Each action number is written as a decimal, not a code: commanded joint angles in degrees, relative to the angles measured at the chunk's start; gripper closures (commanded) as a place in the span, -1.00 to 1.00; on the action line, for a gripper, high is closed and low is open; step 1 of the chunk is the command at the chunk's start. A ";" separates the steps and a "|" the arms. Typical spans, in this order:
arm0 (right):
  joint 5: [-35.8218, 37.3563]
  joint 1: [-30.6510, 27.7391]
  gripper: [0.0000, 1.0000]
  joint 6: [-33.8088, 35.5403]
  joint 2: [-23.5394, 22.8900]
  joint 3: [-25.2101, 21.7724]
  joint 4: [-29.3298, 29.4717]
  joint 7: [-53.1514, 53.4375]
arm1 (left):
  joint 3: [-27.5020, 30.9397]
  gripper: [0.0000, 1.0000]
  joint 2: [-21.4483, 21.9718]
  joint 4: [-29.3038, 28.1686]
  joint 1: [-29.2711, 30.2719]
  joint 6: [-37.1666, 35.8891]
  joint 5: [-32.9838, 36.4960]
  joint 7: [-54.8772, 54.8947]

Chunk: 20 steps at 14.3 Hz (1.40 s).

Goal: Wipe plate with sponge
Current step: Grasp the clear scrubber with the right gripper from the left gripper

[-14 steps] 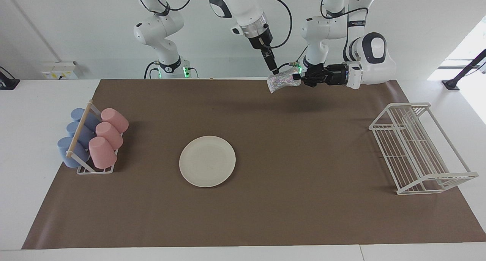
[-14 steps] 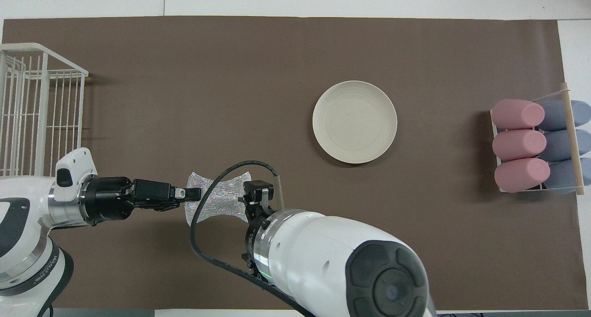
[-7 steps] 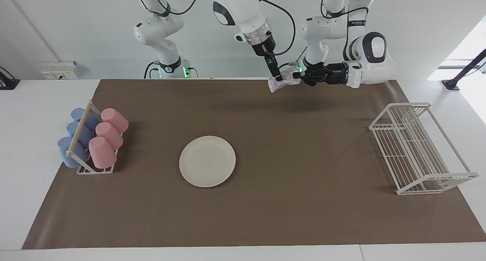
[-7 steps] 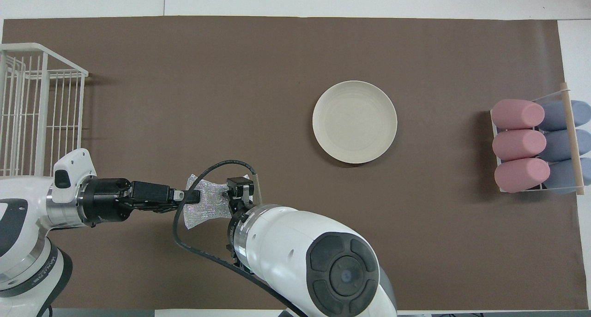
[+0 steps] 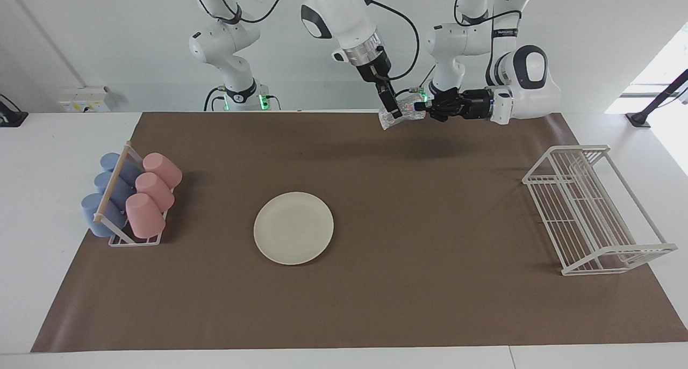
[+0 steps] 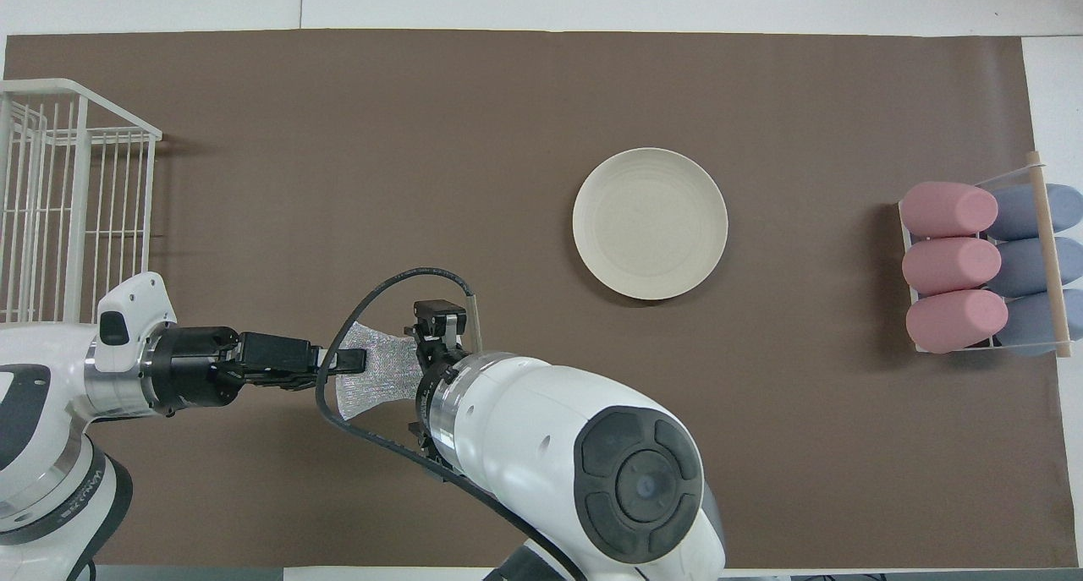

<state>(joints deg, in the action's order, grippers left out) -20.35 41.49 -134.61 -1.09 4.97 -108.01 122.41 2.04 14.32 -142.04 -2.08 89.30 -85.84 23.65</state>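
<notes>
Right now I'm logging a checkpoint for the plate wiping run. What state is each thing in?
Silvery, glittery mesh sponge: held in the air, over the brown mat.
Round cream-white plate: flat on the mat, bare, untouched.
Left gripper: shut on the sponge.
Right gripper: open, at the sponge.
Pink and blue cups: lying in their holder.
White wire rack: empty.
</notes>
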 commanded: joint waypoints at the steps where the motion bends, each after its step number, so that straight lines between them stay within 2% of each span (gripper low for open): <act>1: -0.57 -0.80 -1.00 -2.06 -1.55 0.31 1.05 -1.12 | 0.59 1.00 1.50 -1.48 -0.03 -0.97 -0.47 0.35; 4: -0.57 -0.71 -1.00 -3.29 -1.99 0.31 1.22 -0.94 | 0.60 1.00 1.32 -1.22 0.06 -1.41 0.41 0.52; 6: -0.48 -0.45 -0.86 -3.29 -2.34 0.31 1.31 -0.94 | 0.68 1.00 1.32 -1.22 0.06 -1.50 0.50 0.43; 8: -0.48 -0.19 -0.39 -3.21 -2.43 0.31 1.48 -1.12 | 0.68 1.00 1.41 -1.13 0.15 -1.50 0.76 0.43; 10: -0.40 -0.01 -0.02 -3.21 -2.43 0.31 1.57 -1.29 | 0.68 1.00 1.32 -1.13 0.15 -1.59 0.76 0.43; 13: -0.13 -0.01 0.88 -2.25 -2.43 0.31 2.10 -1.38 | 0.59 1.00 1.32 -1.13 0.15 -1.32 0.85 0.61; 14: 0.56 -0.01 1.00 -1.37 -2.43 0.31 2.45 -1.38 | 0.59 1.00 1.32 -1.13 0.15 -1.41 0.94 0.52; 16: 4.16 -0.10 1.00 1.44 -2.51 0.31 2.98 -1.38 | 0.59 1.00 1.32 -1.13 0.15 -1.50 0.94 0.52; 19: 4.70 -0.27 1.00 2.07 -2.69 0.31 3.77 -1.47 | 0.59 1.00 1.32 -0.87 0.15 -1.41 1.29 0.18; 20: 4.96 -0.19 1.00 2.42 -2.69 0.31 3.77 -1.47 | 0.51 0.85 1.32 -0.17 0.06 -1.24 3.47 0.08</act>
<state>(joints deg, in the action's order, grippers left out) -16.61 41.72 -133.76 -2.99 5.30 -105.56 122.14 1.97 14.34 -142.01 -2.03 88.45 -85.11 23.66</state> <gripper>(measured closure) 0.877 0.969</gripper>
